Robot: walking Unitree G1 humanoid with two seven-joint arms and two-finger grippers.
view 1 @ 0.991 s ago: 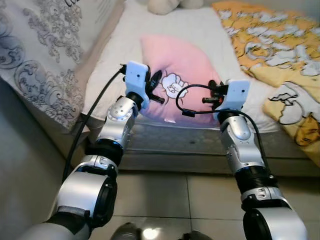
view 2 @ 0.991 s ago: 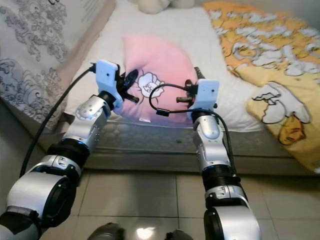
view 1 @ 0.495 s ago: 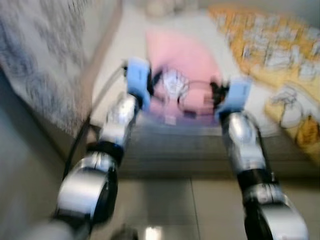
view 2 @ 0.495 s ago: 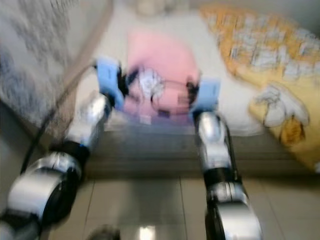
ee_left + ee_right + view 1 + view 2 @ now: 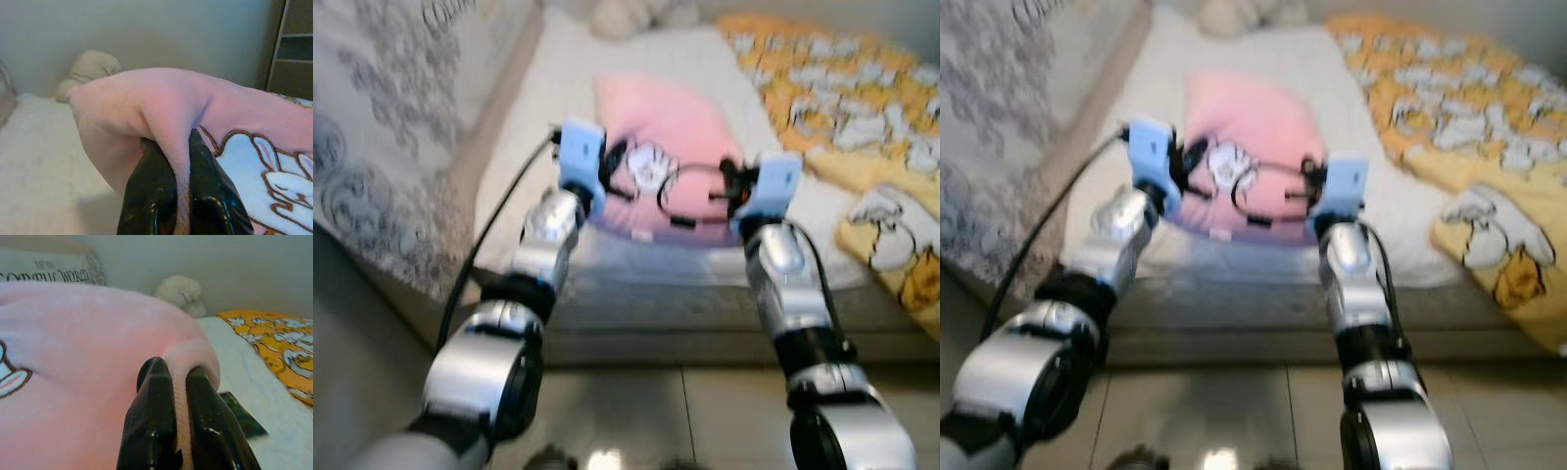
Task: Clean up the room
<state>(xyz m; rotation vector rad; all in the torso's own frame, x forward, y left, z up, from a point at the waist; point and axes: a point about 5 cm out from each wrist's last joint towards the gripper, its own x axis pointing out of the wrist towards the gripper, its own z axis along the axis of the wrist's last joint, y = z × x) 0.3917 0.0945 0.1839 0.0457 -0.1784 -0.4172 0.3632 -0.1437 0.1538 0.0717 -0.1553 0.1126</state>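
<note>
A pink pillow [image 5: 671, 122] with a white cartoon rabbit patch is held up over the white bed sheet [image 5: 548, 108], its near end in past the mattress edge. My left gripper [image 5: 615, 162] is shut on the pillow's left edge; in the left wrist view the pink fabric [image 5: 161, 107] is pinched between the black fingers [image 5: 146, 196]. My right gripper [image 5: 729, 184] is shut on the pillow's right edge; the right wrist view has a pink fold [image 5: 186, 362] squeezed between its fingers [image 5: 151, 416].
A yellow and white patterned quilt [image 5: 842, 108] covers the bed's right side. A beige plush toy [image 5: 626, 15] sits at the head. A grey patterned cover [image 5: 391, 147] rises on the left. A dark flat item [image 5: 239, 418] lies beside the pillow. Tiled floor [image 5: 626, 411] is below.
The head camera shifted and blurred, and is still a little blurred. Both grippers keep their hold on the pink pillow at much the same place.
</note>
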